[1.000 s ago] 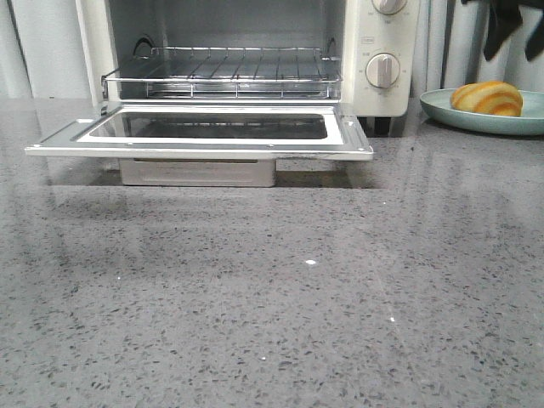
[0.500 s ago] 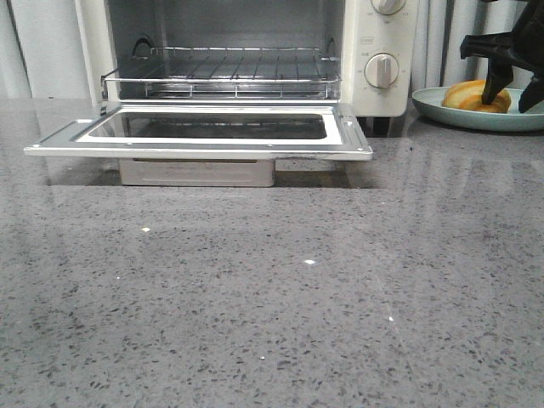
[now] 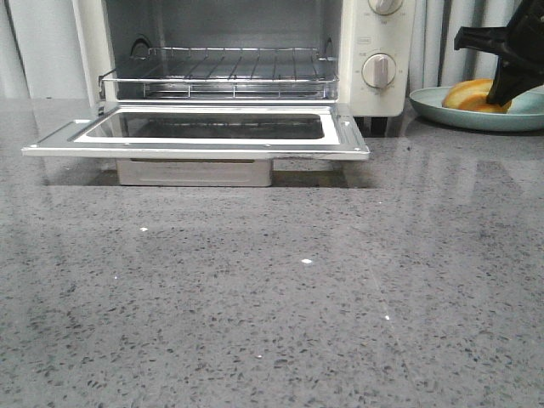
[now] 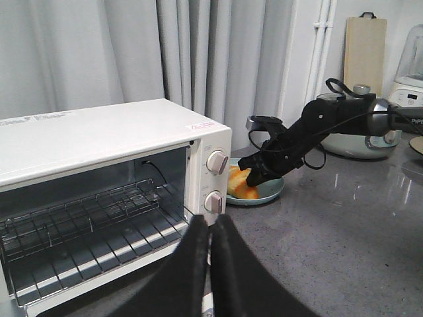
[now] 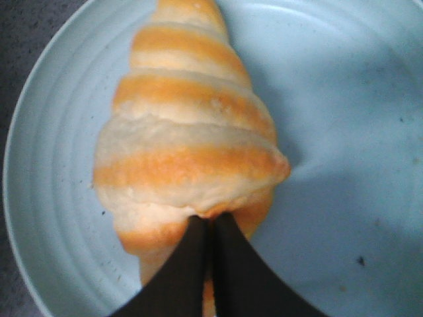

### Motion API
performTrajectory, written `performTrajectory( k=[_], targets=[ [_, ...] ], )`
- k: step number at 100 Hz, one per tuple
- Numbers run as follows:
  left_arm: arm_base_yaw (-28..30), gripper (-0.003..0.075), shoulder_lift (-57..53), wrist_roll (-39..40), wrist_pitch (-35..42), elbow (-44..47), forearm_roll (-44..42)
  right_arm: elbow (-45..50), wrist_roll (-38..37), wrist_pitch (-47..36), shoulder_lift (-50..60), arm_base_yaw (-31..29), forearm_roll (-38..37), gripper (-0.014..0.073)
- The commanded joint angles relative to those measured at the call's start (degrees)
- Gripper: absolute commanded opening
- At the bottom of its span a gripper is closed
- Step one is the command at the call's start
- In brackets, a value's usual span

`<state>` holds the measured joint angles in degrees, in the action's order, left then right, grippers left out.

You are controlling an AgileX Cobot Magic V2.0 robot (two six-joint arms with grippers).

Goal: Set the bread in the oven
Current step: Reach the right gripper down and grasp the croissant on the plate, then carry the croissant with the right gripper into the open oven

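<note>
The bread, a golden-orange roll with cream stripes, lies on a pale green plate right of the oven. The oven door is folded down flat and the wire rack is bare. My right gripper is down on the plate with its jaws pinched shut on the bread's edge. The right wrist view shows this close up: gripper, bread, plate. My left gripper is shut and empty, hovering in front of the oven. It sees the bread and the right gripper.
Grey stone counter spreads in front of the oven. Grey curtains hang behind. At the far right of the counter stand a wooden board, a round grey pot and a white appliance.
My right gripper came down from above the plate, straddled the bread with open fingers, and has now closed on it. The bread looks tipped up a little.
</note>
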<state>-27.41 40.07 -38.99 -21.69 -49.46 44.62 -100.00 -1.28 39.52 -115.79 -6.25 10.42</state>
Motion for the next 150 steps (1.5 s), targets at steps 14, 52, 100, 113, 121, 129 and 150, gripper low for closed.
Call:
performTrajectory(
  k=[14,52,100,113,121,129,150],
  targets=[
    [0.13,-0.0022,0.15,0.11,2.77,-1.87,1.10,-1.44,1.28,-4.16,13.08,-0.38,0.10,-0.0066],
    [0.13,-0.0022,0.15,0.11,2.77,-1.87,-0.65,-1.32,6.04,0.54,27.30,4.43,0.10,-0.0066],
    [0.13,-0.0022,0.15,0.11,2.98,-1.87,-0.78,-1.11,6.64,1.40,39.29,29.54,0.31,-0.0066],
    [0.13,-0.0022,0.15,0.11,2.98,-1.87,-0.78,-1.05,8.75,1.28,36.25,35.40,0.31,-0.0066],
    [0.13,-0.0022,0.15,0.11,2.98,-1.87,-0.78,-1.05,9.01,0.17,33.33,36.92,0.31,-0.0066],
    [0.13,-0.0022,0.15,0.11,2.98,-1.87,-0.78,-1.05,9.01,-1.15,30.14,36.92,0.31,-0.0066],
    [0.13,-0.0022,-0.16,0.11,2.85,-1.87,-0.78,-1.05,11.14,-2.81,22.23,36.92,1.55,-0.0067]
  ],
)
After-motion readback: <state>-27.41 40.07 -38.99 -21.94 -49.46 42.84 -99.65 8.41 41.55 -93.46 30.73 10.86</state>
